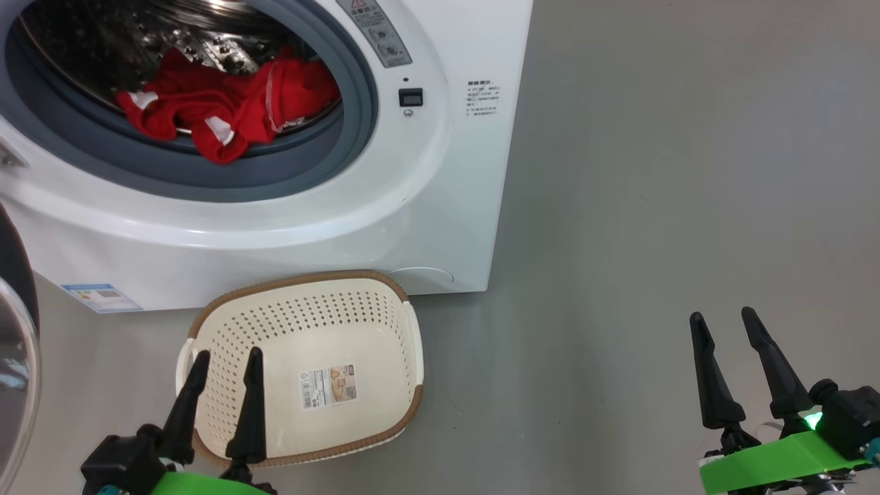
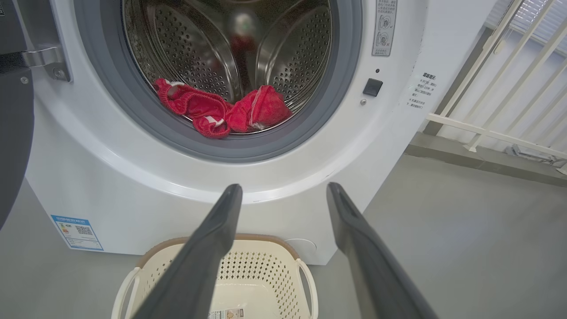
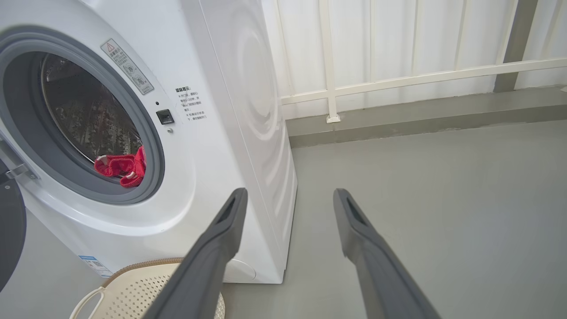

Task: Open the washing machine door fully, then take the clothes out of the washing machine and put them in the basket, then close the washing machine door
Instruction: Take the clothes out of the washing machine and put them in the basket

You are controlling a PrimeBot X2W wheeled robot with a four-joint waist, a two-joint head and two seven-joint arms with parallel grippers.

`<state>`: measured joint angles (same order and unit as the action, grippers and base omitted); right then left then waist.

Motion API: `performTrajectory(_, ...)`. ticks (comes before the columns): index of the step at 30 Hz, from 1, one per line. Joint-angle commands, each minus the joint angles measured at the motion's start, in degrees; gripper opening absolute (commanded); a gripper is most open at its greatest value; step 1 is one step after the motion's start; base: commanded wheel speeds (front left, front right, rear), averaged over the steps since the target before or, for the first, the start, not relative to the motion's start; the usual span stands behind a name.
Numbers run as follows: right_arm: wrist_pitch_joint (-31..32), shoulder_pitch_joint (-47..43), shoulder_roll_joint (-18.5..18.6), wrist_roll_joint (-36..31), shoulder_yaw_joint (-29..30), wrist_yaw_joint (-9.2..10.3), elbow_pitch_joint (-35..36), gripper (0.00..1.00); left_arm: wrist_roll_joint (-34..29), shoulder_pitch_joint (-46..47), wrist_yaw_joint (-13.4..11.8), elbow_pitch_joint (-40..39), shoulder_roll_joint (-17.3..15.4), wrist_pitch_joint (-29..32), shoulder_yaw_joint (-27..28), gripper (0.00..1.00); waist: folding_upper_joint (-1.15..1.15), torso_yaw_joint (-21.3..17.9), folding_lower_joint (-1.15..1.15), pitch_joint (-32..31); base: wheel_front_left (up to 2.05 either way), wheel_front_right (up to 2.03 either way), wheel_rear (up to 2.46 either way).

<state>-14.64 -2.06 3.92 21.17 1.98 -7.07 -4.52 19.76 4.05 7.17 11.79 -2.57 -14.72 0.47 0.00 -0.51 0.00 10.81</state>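
Clothes (image 1: 227, 113) inside washing machine (image 1: 412, 220) — basket (image 1: 295, 278) below

Grey floor (image 1: 653, 172); white railing (image 3: 327, 57) on raised grey curb (image 3: 421, 118) behind.

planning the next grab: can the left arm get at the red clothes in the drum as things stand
Probably yes. The washing machine door is swung aside, the clothes lie at the drum's front lip, and the open left gripper above the basket has nothing between it and them.

My head camera: looks down, close, on washing machine (image 1: 412, 227) and basket (image 1: 309, 316); wrist cameras: low, forward, sharing both.
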Motion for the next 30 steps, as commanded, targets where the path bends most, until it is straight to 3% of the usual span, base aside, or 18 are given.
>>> performTrajectory(1,-0.36,1.61,0.79,0.07,-1.39,-0.42,1.45,1.00,-0.50,1.85,0.32,-1.51,-0.64,-0.28,2.01,1.00,0.00,0.06,0.00,0.04,0.20,-0.20,0.00)
performTrajectory(12,-0.36,2.40,0.89,0.12,-1.76,-0.42,1.48,1.00,-1.63,2.79,0.32,-0.59,-0.43,-0.28,2.01,1.00,0.00,-0.06,0.00,1.47,0.01,-0.01,0.00)
performTrajectory(20,-0.36,4.04,1.00,0.17,-2.33,-0.42,1.79,1.00,-4.05,8.73,0.32,3.03,-0.40,-0.28,2.23,1.00,0.00,-0.53,0.00,5.00,0.00,0.00,0.00)
performTrajectory(30,-0.36,7.79,0.75,0.36,-4.33,-0.42,2.00,1.00,-9.36,28.50,0.32,13.87,-1.81,-0.28,3.67,1.00,0.00,-1.83,0.00,13.53,0.00,0.00,0.00)
